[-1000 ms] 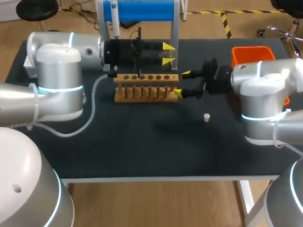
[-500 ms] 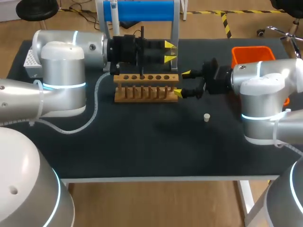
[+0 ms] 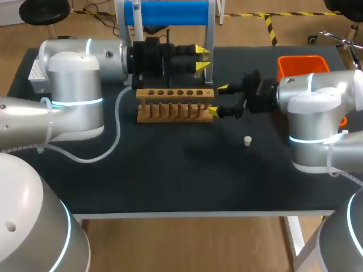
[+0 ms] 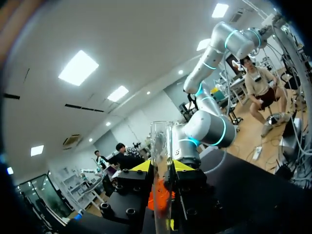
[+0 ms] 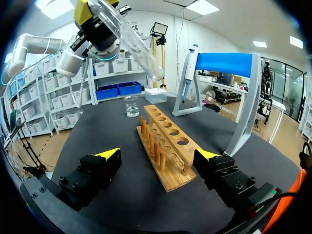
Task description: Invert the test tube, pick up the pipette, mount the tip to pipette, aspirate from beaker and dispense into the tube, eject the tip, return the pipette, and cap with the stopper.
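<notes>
Though the head view barely shows it, left fingers [image 4: 141, 166] clamp test tube [image 4: 161, 141] | right fingers [image 5: 108, 155] spread apart.

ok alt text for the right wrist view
Left hand holds a clear test tube, tilted, high beyond a wooden rack; right hand is open at the rack's near end. Farther back: a beaker and a pipette on a blue stand.

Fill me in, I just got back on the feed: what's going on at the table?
The left hand is shut on the test tube, holding it in the air by the far side of the wooden rack. The right hand is open at the rack's right end, holding nothing. The pipette hangs on the blue stand, and the stopper lies loose on the table.
</notes>
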Tool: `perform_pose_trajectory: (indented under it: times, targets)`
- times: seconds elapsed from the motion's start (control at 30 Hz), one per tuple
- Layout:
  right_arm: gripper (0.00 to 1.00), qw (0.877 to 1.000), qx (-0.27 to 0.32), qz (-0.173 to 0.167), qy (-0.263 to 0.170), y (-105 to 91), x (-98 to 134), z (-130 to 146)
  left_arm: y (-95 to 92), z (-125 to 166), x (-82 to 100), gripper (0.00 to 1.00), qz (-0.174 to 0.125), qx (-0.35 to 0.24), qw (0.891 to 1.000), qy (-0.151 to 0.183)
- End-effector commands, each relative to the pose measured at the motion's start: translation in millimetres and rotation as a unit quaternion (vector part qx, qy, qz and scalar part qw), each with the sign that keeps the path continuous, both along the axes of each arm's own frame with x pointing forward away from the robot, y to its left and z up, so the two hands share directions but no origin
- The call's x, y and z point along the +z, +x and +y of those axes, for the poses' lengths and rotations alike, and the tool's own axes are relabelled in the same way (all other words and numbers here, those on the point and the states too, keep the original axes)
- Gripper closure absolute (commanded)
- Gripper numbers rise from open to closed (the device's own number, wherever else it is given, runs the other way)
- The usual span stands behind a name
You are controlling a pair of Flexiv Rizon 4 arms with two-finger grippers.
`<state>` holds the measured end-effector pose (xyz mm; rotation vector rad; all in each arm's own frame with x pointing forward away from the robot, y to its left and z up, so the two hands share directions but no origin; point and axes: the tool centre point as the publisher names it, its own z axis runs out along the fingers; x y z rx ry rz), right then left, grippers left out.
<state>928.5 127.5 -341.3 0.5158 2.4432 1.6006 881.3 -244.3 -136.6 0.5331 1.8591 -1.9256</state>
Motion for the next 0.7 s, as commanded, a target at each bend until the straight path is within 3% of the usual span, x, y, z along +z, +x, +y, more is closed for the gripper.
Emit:
perform_pose_trajectory:
  times: [0.03,0.17,0.23,0.43,0.7]
  targets:
    - [0.00,1.000,0.000,0.000,0.000,-0.2,0,0,7.0,5,4.7,1.00,0.048,0.009,0.999,-0.009]
    - [0.00,1.000,0.000,0.000,0.000,-0.2,0,0,14.2,7,8.2,1.00,0.097,0.025,0.995,-0.008]
    - [0.00,1.000,0.000,0.000,0.000,-0.2,0,0,17.5,9,9.6,1.00,0.108,0.033,0.993,-0.026]
    - [0.00,1.000,0.000,0.000,0.000,-0.2,0,0,27.1,15,4.7,1.00,0.168,0.070,0.983,-0.021]
    - [0.00,1.000,0.000,0.000,0.000,-0.2,0,0,39.4,14,-8.4,1.00,0.198,0.080,0.976,-0.030]
